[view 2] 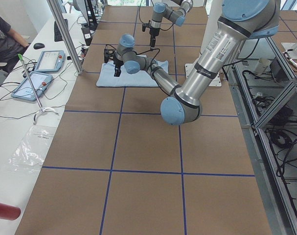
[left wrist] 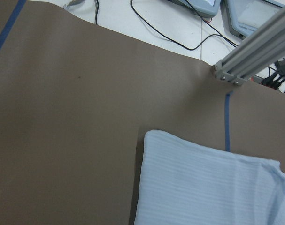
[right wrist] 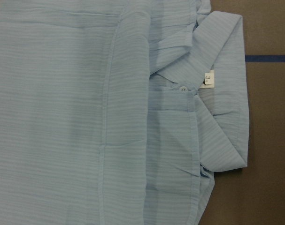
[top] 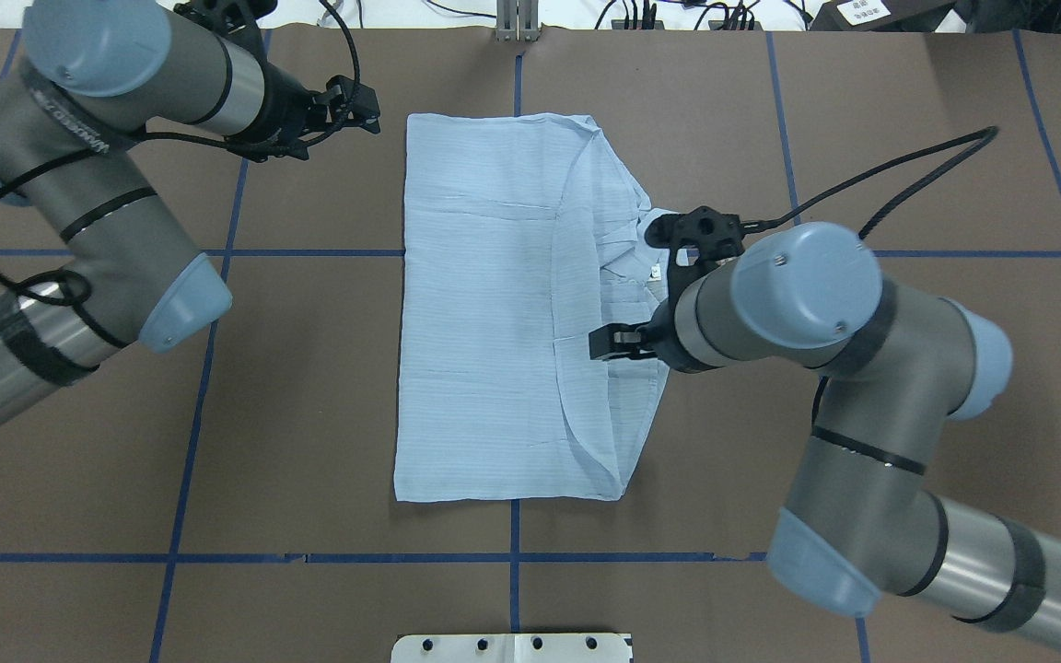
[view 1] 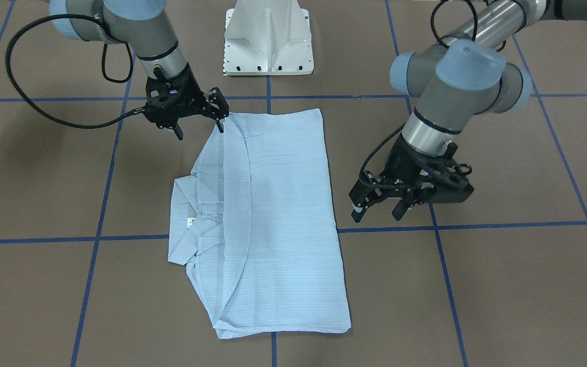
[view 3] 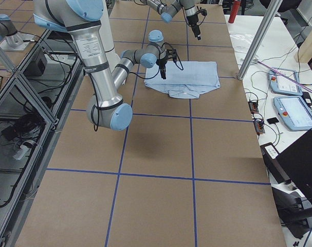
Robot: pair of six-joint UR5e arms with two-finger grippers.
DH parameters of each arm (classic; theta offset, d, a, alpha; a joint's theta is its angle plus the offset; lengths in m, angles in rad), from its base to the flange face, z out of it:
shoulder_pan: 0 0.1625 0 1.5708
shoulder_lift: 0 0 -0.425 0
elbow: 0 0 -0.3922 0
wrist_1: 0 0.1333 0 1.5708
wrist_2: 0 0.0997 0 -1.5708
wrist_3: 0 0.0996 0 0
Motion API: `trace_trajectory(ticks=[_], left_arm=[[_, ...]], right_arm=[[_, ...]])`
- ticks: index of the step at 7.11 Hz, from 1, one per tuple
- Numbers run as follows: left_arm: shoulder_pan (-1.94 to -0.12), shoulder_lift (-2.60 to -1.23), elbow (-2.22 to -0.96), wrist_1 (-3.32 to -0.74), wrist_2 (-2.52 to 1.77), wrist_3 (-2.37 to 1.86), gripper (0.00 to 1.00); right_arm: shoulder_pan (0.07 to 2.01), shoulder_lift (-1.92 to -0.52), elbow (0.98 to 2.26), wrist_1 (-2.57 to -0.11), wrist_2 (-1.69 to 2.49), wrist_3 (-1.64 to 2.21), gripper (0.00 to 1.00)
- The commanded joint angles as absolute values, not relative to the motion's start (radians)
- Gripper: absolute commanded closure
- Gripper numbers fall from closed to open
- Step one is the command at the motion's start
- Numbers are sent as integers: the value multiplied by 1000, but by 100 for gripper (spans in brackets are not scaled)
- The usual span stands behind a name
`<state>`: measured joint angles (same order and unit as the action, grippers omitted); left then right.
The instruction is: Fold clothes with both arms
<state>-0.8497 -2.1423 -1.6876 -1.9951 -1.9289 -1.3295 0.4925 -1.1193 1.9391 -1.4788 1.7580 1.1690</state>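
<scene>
The pale-blue striped shirt (view 1: 273, 214) lies flat on the brown table, folded into a long rectangle (top: 494, 304). Its collar and white label (right wrist: 208, 77) show at the edge on the robot's right. My right gripper (view 1: 199, 125) hovers open over that collar-side edge (top: 623, 339), holding nothing. The right wrist view looks straight down on the collar, a button and a folded flap. My left gripper (view 1: 377, 210) stands open and empty just off the shirt's opposite long edge (top: 360, 103). A shirt corner (left wrist: 203, 187) fills the lower part of the left wrist view.
The white pedestal base (view 1: 268, 41) stands at the robot's side of the table. Blue tape lines (view 1: 100, 193) cross the brown surface. An aluminium post (view 2: 65, 34), tablets (view 2: 50, 61) and a seated person (view 2: 4, 34) are beyond the far table edge.
</scene>
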Motion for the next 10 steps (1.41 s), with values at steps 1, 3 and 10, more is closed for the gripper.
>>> trace_trajectory(ticks=[1, 3, 10], left_arm=[[-798, -2059, -1906, -1885, -1960, -1347, 0], [-781, -2056, -1904, -1885, -1960, -1348, 0], [-727, -2059, -1882, -1898, -1951, -1376, 0]], right_arm=[[353, -1074, 1844, -1509, 1590, 1070, 0], [304, -1037, 1783, -1505, 1519, 1043, 0], [311, -1058, 1747, -1513, 1509, 990, 0]])
